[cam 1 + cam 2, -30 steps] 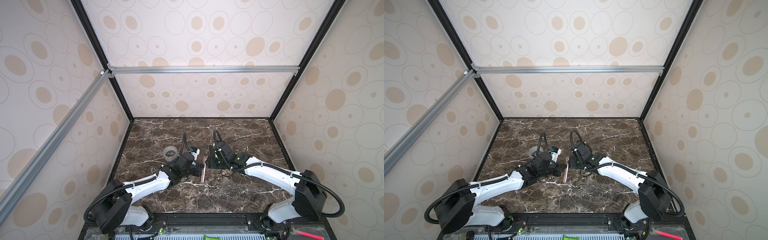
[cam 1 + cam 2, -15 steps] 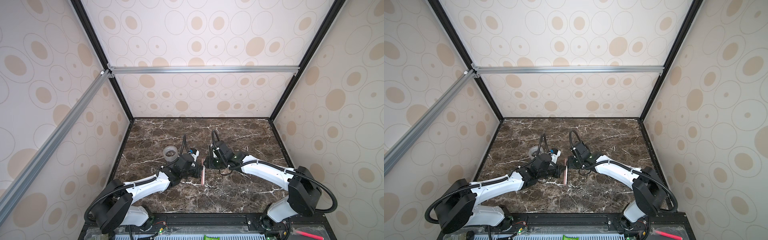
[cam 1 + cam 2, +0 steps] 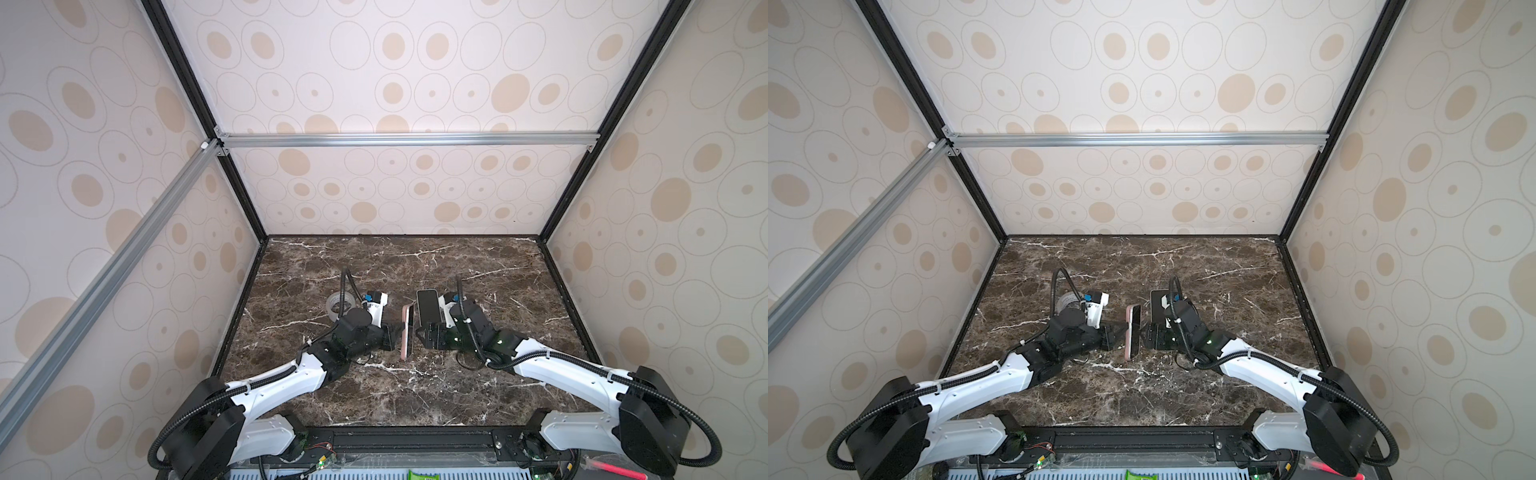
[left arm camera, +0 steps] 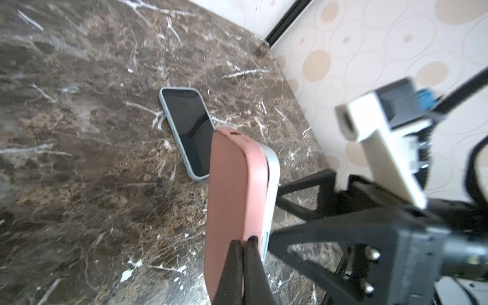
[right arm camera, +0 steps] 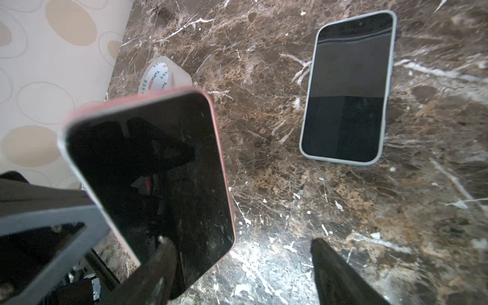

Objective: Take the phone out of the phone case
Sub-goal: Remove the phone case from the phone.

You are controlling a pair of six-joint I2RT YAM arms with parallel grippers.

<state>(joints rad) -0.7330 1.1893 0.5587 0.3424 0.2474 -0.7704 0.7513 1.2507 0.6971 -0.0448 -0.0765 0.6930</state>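
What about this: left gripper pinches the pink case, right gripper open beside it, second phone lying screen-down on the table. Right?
Not quite: the second phone lies screen-up on the table, per the right wrist view. The left gripper pinches the pink case, and the right gripper is open beside it.

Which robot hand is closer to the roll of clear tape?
Left. The left gripper, shut on the pink-cased phone, is on the same side of that phone as the clear tape roll. The right gripper, open, is beyond the phone, farther away.
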